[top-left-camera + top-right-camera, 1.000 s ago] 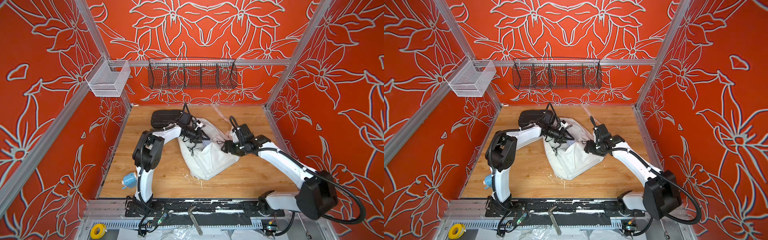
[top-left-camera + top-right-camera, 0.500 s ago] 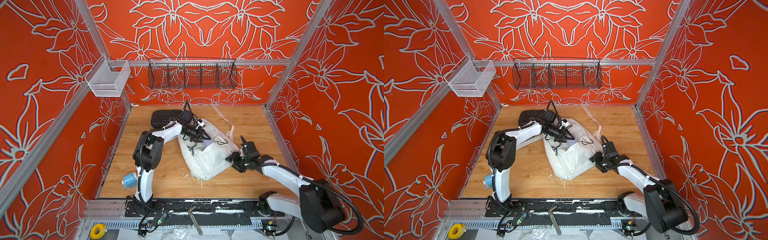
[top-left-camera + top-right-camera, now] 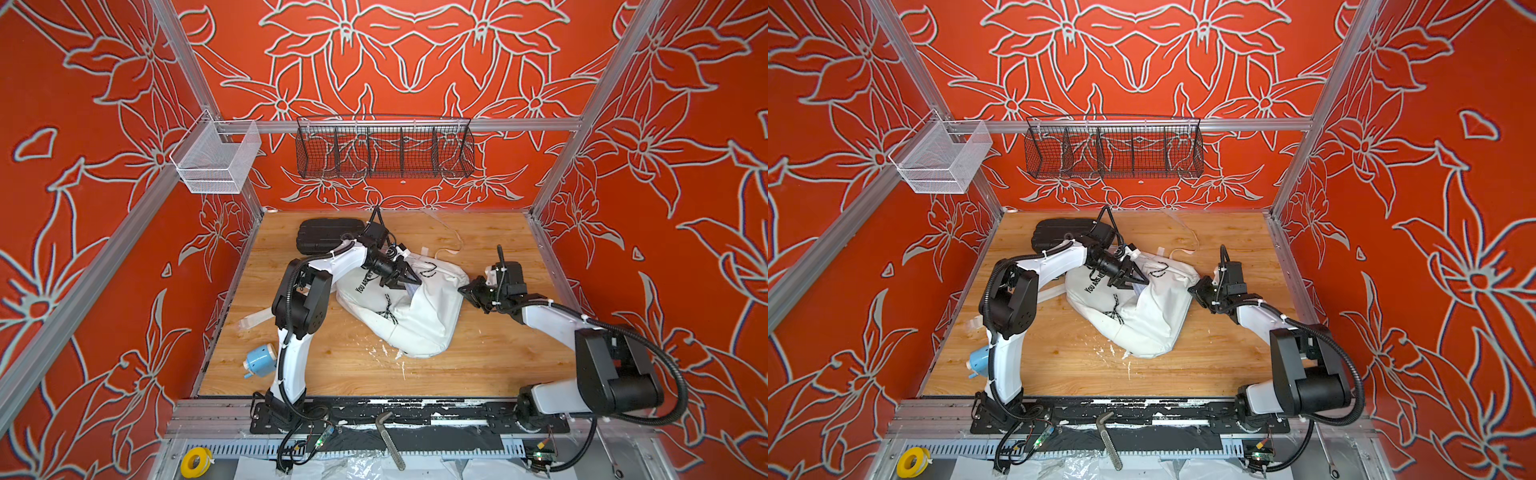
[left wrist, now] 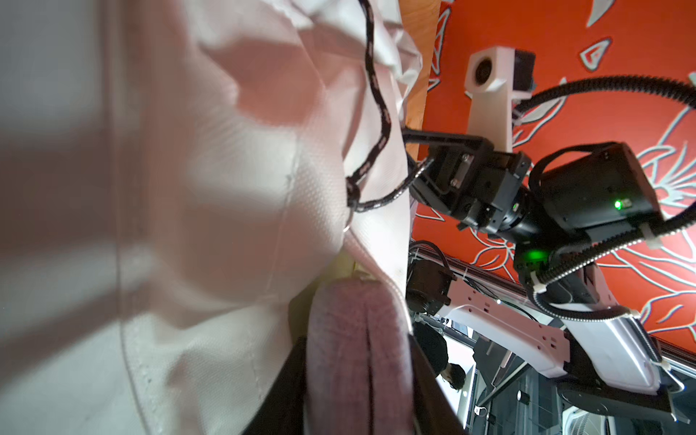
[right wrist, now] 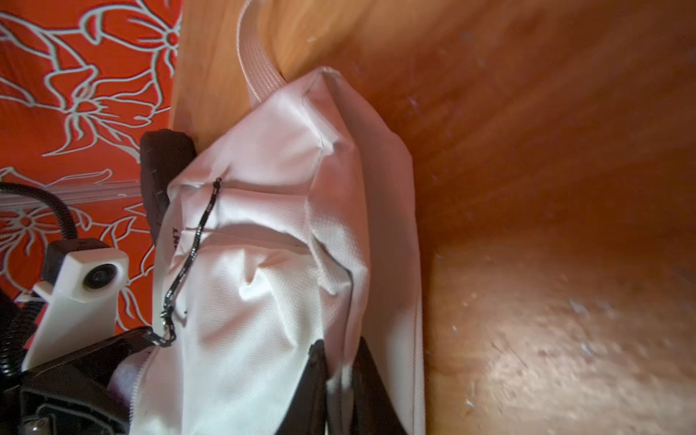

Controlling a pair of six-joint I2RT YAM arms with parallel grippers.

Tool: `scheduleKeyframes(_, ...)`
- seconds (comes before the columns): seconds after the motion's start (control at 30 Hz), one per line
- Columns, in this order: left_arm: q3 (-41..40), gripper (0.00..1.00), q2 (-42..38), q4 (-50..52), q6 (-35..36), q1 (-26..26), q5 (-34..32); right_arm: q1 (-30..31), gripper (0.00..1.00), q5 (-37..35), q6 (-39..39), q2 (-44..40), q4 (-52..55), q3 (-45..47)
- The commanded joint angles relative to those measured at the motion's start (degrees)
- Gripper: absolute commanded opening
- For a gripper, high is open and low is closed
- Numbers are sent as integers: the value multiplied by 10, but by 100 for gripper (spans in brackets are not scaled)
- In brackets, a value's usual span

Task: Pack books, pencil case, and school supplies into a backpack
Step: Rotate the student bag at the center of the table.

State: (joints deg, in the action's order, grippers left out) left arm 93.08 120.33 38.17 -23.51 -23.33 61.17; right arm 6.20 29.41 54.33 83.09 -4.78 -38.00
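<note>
The white backpack [image 3: 419, 324] [image 3: 1154, 324] lies in the middle of the wooden floor. At its upper opening my left gripper [image 3: 409, 280] [image 4: 357, 376] is shut on the pale lilac pencil case [image 4: 357, 350], whose end is at the zip edge. My right gripper [image 3: 463, 291] [image 5: 341, 373] is shut on a fold of the backpack's [image 5: 286, 233] fabric at its right edge. The light-blue sharpener [image 3: 259, 359] [image 3: 978, 360] lies at the front left, beside the left arm's base. A pale yellow edge [image 4: 339, 271] shows inside the opening; the books are otherwise hidden.
A black ribbed hard case [image 3: 328, 235] lies at the back left behind the left arm. A white strap [image 3: 446, 249] trails behind the backpack. A white mesh basket [image 3: 216, 162] and a black wire basket [image 3: 384, 147] hang on the walls.
My right gripper drew back toward the front, then returned to the backpack's right edge, and its jaws closed on the fabric. The left gripper kept its place and its hold.
</note>
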Motion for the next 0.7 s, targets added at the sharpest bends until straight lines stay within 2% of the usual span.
scheduleKeyframes(0.0,15,0,15,35,13,-11,57,-12,11,38,-30,45,-41,-47)
scheduleKeyframes(0.17,32,0,31,44,23,-11,55,-39,3,49,-30,104,-59,-77)
scheduleKeyframes(0.23,31,14,35,32,18,-11,53,-46,3,67,-33,125,-75,-90)
scheduleKeyframes(0.3,31,19,43,4,1,-12,54,-46,3,94,-52,148,-70,-118)
scheduleKeyframes(0.4,53,37,61,-9,-2,-21,52,-46,5,115,-100,178,-9,-173)
scheduleKeyframes(0.43,61,45,63,-3,5,-25,45,-46,7,103,-131,184,28,-194)
scheduleKeyframes(0.47,63,58,60,5,12,-26,28,-46,10,90,-162,189,62,-214)
scheduleKeyframes(0.57,44,70,36,1,14,-23,-27,-51,20,69,-218,209,142,-272)
scheduleKeyframes(0.67,26,71,12,9,18,-14,-93,-52,33,64,-245,232,195,-316)
